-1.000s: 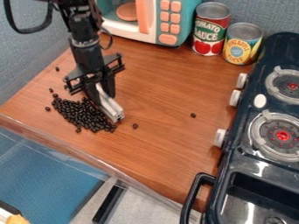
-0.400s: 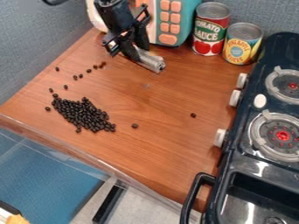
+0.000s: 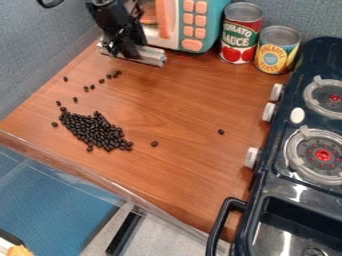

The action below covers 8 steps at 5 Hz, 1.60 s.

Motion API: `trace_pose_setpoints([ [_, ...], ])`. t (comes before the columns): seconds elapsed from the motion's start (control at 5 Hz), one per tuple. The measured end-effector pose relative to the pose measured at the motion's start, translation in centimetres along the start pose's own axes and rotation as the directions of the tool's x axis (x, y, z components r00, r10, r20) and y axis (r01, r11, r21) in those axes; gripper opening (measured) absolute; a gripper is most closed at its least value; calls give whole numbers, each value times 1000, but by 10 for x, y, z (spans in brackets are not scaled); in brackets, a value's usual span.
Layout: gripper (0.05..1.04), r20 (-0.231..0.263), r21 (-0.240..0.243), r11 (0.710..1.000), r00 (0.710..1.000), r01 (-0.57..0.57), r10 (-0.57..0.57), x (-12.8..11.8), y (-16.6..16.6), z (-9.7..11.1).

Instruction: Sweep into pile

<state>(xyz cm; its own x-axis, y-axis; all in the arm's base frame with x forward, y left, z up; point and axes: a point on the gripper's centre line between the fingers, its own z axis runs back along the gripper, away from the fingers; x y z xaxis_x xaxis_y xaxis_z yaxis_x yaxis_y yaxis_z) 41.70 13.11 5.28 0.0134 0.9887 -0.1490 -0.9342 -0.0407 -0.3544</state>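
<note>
Blue-grey walls back the wooden counter, with the toy stove along its right side and the toy microwave at the far edge. Before the microwave we see the black arm, its gripper closed narrow around a silver bar, which we take for the sweeping tool. The dark beans lie in a main pile near the counter's front left, with strays around it.

Our worry is the stroke: too fast or too deep, it could shove beans over the near edge; held too high, the bar could pass over them; and if it twists in the grip, strays could slip round its end. A wide swing could also knock the microwave.

We count one stove with two burners, one microwave, two cans, one bar and one main pile. Two strays lie right of it, roughly ten behind and left; the pile's own beans we cannot count.
</note>
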Motion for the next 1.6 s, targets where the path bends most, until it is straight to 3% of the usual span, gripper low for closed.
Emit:
trace_pose_setpoints([
  [0.4,346,84,-6,997,994,-76,76,28,10,-5],
  [0.6,346,107,36,997,992,-71,67,33,17,-20],
  [1.0,346,108,42,996,991,-78,73,31,27,-21],
  [1.2,346,92,63,991,989,-120,114,21,47,-13],
  [1.6,345,117,87,973,972,-214,203,26,83,4],
])
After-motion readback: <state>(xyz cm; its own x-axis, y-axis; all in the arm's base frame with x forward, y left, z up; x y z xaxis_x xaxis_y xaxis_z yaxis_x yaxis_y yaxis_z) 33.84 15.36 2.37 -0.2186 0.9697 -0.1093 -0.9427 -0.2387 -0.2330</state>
